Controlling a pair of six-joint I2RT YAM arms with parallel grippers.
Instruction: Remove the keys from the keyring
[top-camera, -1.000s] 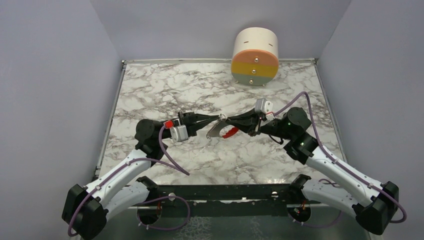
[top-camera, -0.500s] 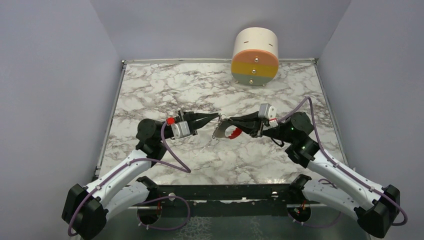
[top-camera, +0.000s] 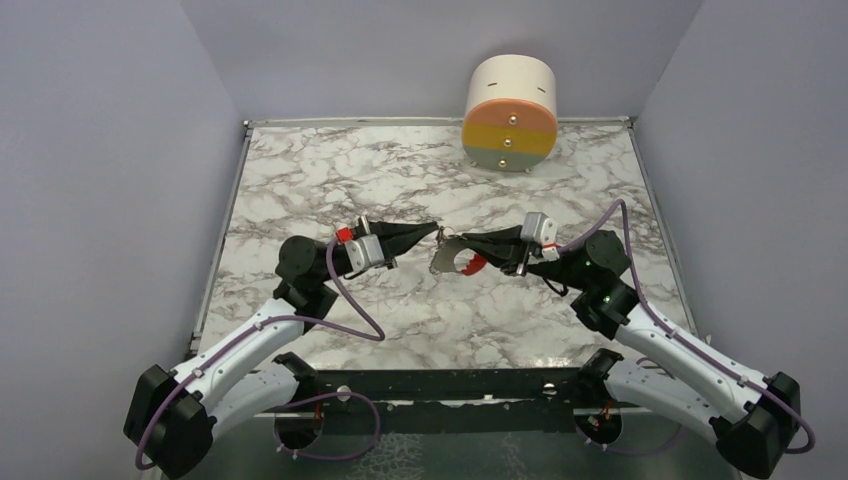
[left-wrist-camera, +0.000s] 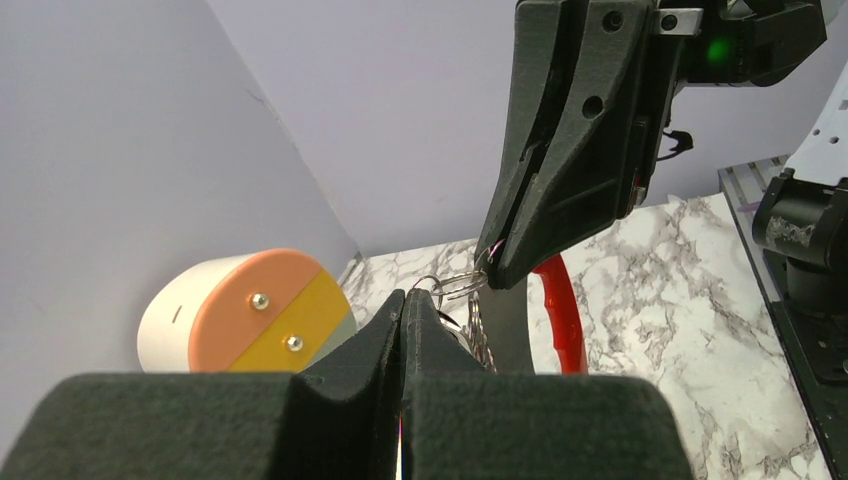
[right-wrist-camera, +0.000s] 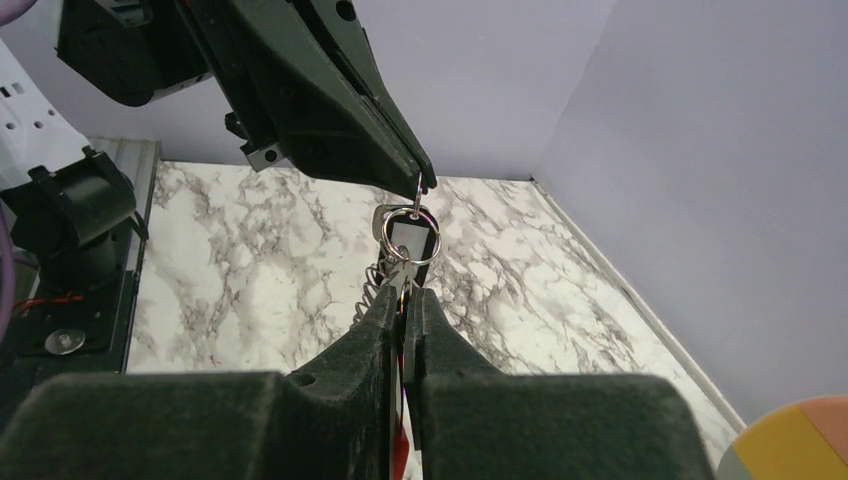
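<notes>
Table (top-camera: 300, 190): marble-patterned top, filling the middle of the overhead view.

Left gripper (top-camera: 428, 233): left of centre, pointing right, lifted above the table. Its fingers are pressed together, pinching a thin wire loop at the keyring's upper end.

Keyring (top-camera: 446, 243): centre of the overhead view, hanging in the air between the two tips. It has a silver ring (right-wrist-camera: 412, 235) and a short chain (right-wrist-camera: 374, 290). A red curved clip (top-camera: 468, 264) and a flat grey piece (top-camera: 437, 263) dangle beneath. Individual keys cannot be picked out.

Right gripper (top-camera: 466, 241): just right of centre, pointing left. Its fingers are together, nipping the keyring just under the ring.

Round drawer unit (top-camera: 510, 115): upper right of centre, at the table's far edge, with peach, yellow and grey-green fronts.
</notes>
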